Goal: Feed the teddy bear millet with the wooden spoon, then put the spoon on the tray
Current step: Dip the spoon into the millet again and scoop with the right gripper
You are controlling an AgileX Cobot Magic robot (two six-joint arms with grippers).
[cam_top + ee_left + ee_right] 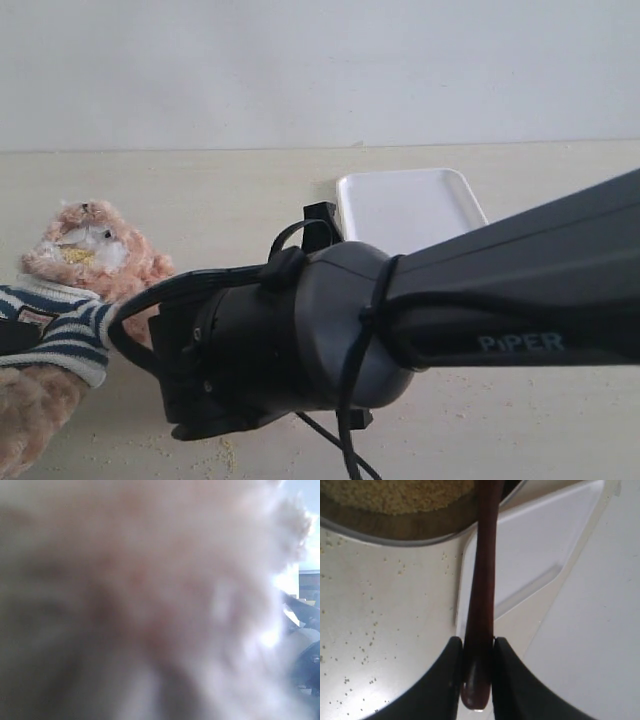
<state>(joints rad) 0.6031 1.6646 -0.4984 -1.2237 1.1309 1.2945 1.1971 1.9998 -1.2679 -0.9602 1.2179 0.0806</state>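
Note:
The teddy bear sits at the left edge of the exterior view, with yellow millet grains on its white muzzle. Blurred tan fur of the teddy bear fills the left wrist view and hides the left jaws. My right gripper is shut on the handle of the wooden spoon. The spoon's far end passes over the rim of the metal bowl and out of frame. Millet fills that bowl. The white tray lies at the back, beside the bowl in the right wrist view, tray.
My right arm crosses the foreground of the exterior view and hides the bowl, the spoon and its own fingers. Loose grains are scattered on the beige table around the bowl. A pale wall stands behind.

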